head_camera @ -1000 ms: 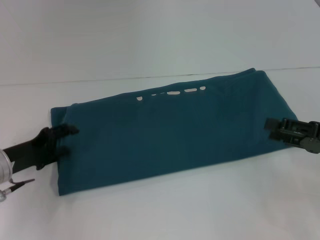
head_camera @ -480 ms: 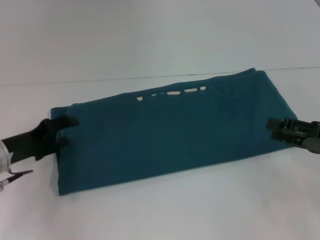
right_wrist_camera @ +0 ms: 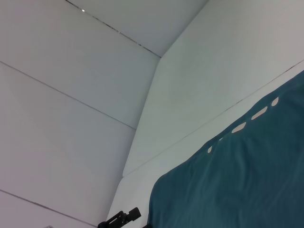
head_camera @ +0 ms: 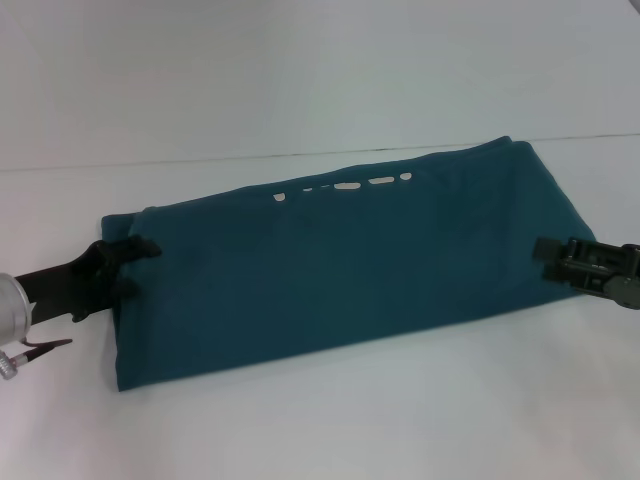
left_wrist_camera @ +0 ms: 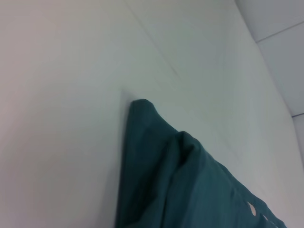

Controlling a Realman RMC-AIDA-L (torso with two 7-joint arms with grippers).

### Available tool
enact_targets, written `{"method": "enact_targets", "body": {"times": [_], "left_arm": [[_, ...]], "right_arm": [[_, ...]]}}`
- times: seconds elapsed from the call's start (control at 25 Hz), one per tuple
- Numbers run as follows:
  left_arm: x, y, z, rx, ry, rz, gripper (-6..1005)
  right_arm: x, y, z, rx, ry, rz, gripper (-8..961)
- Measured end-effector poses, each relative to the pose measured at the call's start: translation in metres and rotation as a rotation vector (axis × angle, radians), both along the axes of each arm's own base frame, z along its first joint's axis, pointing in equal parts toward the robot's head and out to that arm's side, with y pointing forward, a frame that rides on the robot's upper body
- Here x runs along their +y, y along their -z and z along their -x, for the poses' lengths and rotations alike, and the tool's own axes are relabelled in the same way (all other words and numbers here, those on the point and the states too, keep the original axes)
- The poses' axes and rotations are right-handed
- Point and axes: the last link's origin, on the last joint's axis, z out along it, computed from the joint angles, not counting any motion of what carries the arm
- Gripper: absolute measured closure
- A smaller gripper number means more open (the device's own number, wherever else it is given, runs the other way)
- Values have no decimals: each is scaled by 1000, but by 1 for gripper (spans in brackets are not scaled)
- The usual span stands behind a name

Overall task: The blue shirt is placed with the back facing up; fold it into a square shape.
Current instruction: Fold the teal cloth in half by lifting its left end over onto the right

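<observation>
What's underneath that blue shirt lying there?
The blue shirt lies in a long band on the white table, which shows all around it and through small gaps along the far edge. The left pincer and right pincer sit at its ends. Whatever lies beneath the cloth is hidden.

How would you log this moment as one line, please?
blue shirt: long band | left gripper: left end | right gripper: right end
</observation>
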Motion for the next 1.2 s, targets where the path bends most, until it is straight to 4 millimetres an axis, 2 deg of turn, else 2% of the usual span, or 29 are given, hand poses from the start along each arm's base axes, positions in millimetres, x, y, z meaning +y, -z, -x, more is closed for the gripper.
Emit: {"method": "enact_targets", "body": {"times": [0.12,0.32,0.48,0.84,1.2], "left_arm": [[-2,-7,-4,-12,42,-1,242],[-11,-30,-32,38,348,26,239],[-17,-36,-31,148,421,110,237],[-15,-39,-26,181,348,166,227],[-6,-39,-12,179,104,159,230]], "right_arm": [[0,-1,-1,-1,0,1,194],[2,-5,1,-19,-18,2,194],[4,-9,0,-46,-23,9,193],[6,-12,-2,-78,-25,30,193],[5,-11,-3,-77,-22,27,194]]}}
